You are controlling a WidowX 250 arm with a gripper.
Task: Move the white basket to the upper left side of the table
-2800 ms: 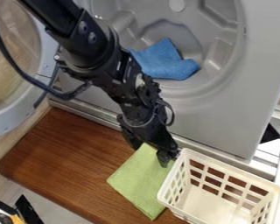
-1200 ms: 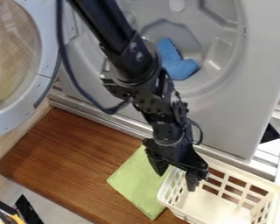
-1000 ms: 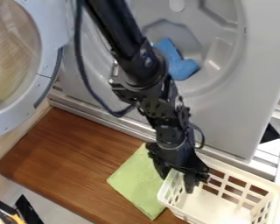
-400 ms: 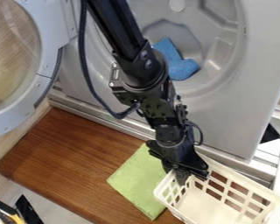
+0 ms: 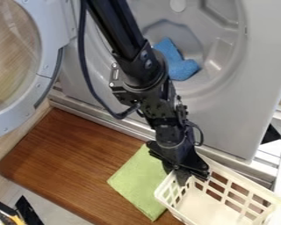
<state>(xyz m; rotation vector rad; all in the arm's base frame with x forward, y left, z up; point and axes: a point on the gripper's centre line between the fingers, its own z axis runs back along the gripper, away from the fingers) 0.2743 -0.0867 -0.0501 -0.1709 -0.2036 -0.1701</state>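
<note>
White basket (image 5: 204, 208), green cloth (image 5: 137, 182) btwn it & table's (image 5: 72, 158) L end

Arm (image 5: 116, 27): black, tubular upper link. Joint housing (image 5: 144, 70): rounded, black, with round screw heads (image 5: 148, 64). External cable (image 5: 84, 66): black, slack. Side bracket (image 5: 116, 82): black, bright fasteners. Wrist: black, small cable loop (image 5: 199, 135). Claw (image 5: 184, 177): black.

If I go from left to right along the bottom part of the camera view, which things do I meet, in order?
A black and orange item at the corner → the brown wooden surface → the green cloth → the white basket
</note>
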